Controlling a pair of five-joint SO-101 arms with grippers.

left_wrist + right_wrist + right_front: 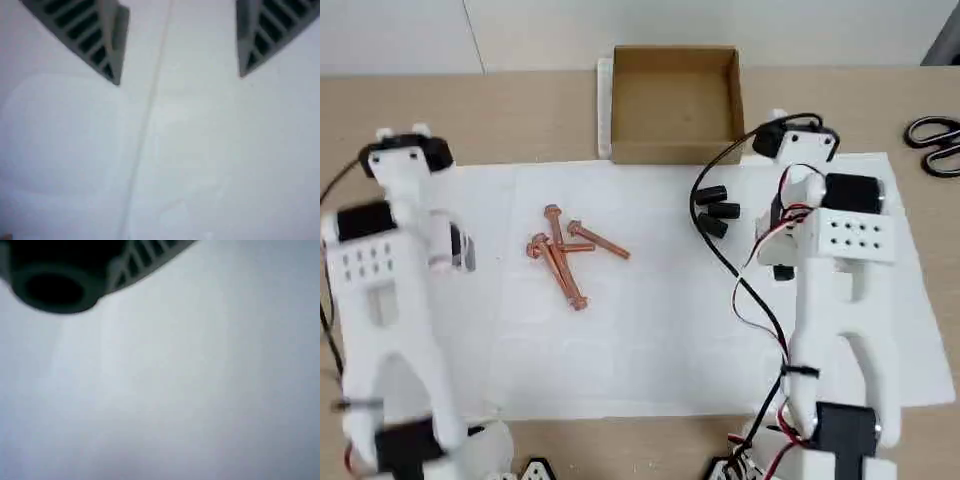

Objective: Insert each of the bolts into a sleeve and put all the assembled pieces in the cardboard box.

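1. Bolts [565,252] lie in a loose copper heap on the white sheet [650,340] covering the surface in the high view. They are between the arms and nearer the left gripper [460,248], on its side toward the right arm. Most long axes run slantwise, heads toward the cardboard box [675,100] and tips toward the near edge. Three loose sleeves [718,210] sit near the right gripper [780,262], well apart from the heap
2. Left wrist view: the left gripper [178,77] hangs over bare sheet with its jaws wide apart, holding nothing
3. Right wrist view: the right gripper [75,290] looks clamped on a black held sleeve [50,287], whose open bore faces the camera. The next move, I judge, needs the left arm to fetch a bolt lengthwise into that bore
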